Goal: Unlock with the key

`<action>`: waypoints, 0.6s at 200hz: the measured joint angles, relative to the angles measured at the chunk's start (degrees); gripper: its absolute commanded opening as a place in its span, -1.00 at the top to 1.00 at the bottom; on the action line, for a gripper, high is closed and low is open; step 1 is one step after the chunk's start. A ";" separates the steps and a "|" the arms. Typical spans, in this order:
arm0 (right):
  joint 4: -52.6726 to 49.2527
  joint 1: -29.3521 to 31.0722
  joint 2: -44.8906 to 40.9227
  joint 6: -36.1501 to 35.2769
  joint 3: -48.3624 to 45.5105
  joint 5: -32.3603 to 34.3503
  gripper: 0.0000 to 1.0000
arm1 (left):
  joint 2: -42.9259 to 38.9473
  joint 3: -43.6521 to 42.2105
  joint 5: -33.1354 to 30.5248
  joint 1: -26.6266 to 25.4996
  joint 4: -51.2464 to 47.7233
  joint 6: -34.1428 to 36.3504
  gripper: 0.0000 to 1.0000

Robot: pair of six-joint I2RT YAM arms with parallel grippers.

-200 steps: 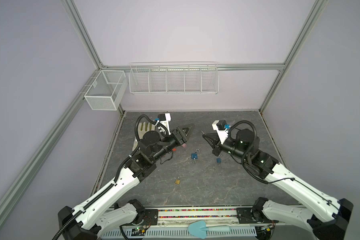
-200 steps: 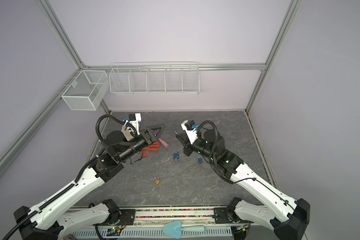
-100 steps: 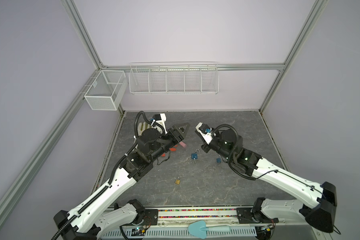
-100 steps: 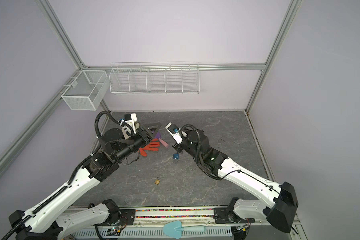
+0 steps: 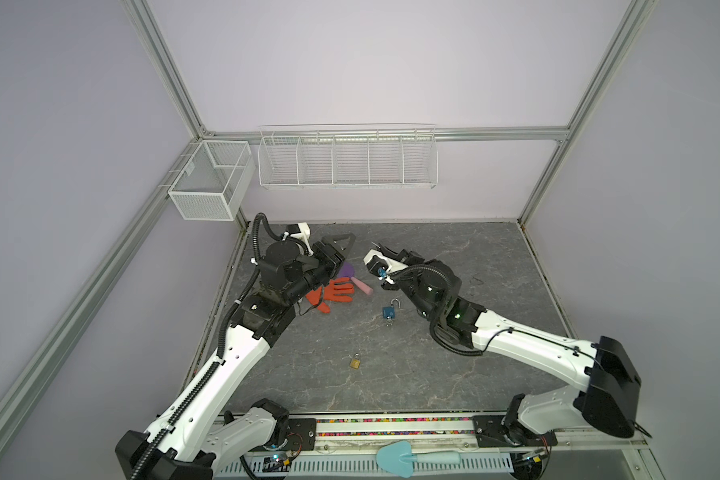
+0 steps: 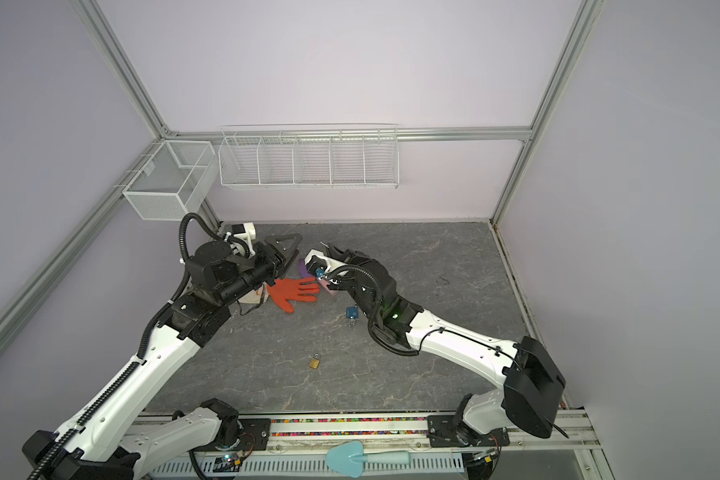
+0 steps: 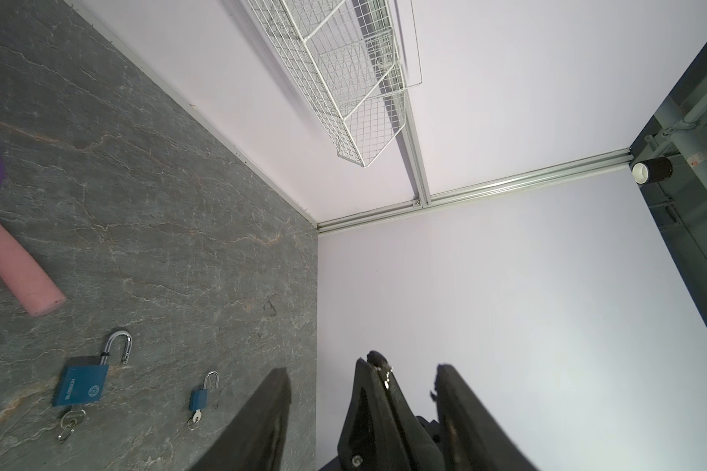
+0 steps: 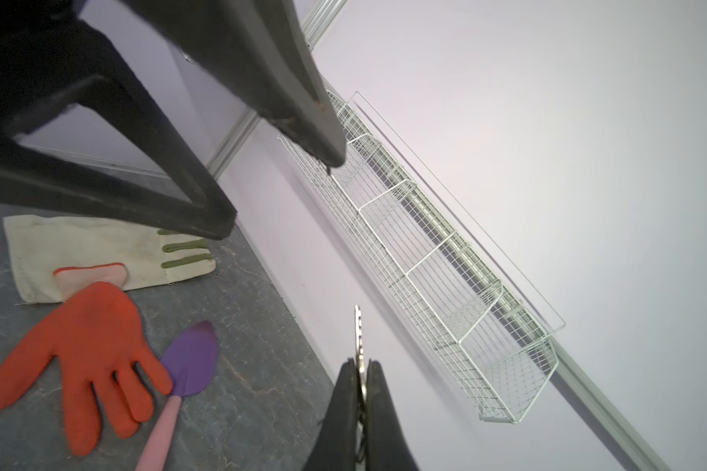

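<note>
My right gripper (image 8: 359, 363) is shut on a silver key (image 8: 358, 330) whose toothed blade sticks out past the fingertips. In both top views this gripper (image 5: 377, 247) (image 6: 325, 245) hangs above the mat's back middle, tip to tip with my left gripper (image 5: 351, 237) (image 6: 298, 237). The left gripper (image 7: 409, 363) stands open with nothing between its fingers. A large blue padlock (image 5: 389, 311) (image 7: 83, 385) lies on the mat with its shackle open and keys in its base. A small blue padlock (image 7: 199, 399) with a key lies beside it. Nearer the front lies a brass padlock (image 5: 355, 361) (image 6: 315, 362).
An orange glove (image 5: 333, 293) (image 8: 86, 350), a white glove (image 8: 99, 248) and a purple trowel with a pink handle (image 5: 360, 286) (image 8: 192, 359) lie under the grippers. Wire baskets (image 5: 346, 158) hang on the back wall. A teal trowel (image 5: 408, 457) lies on the front rail.
My right arm has swung left and back with the key, bringing its gripper close to the left gripper. The left gripper has shifted slightly back. The small blue padlock is now hidden in the top views.
</note>
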 measured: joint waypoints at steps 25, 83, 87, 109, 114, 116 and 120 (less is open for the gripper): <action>11.30 1.88 6.34 -10.03 -0.31 2.60 0.88 | -0.02 0.00 2.34 0.26 0.00 -0.81 -0.05; 28.79 3.96 15.43 -27.89 -0.31 4.13 0.88 | -1.90 -0.42 7.15 6.88 -0.48 -1.29 0.14; 29.53 4.04 15.45 -28.63 -0.31 4.13 0.88 | -1.90 -0.44 7.50 7.28 -0.46 -1.27 0.15; 32.41 4.74 15.56 -31.93 0.00 4.11 0.89 | -1.42 -0.44 9.90 7.85 -0.48 -0.70 0.19; 32.85 4.85 15.67 -32.57 0.15 4.11 0.89 | -1.27 -0.44 10.40 7.85 -0.52 -0.39 0.22; 33.00 4.92 15.74 -32.83 0.22 4.11 0.89 | -1.20 -0.44 10.56 7.85 -0.57 -0.26 0.24; 33.29 5.03 15.82 -33.22 0.33 4.11 0.88 | -1.07 -0.44 11.06 7.85 -0.68 0.07 0.26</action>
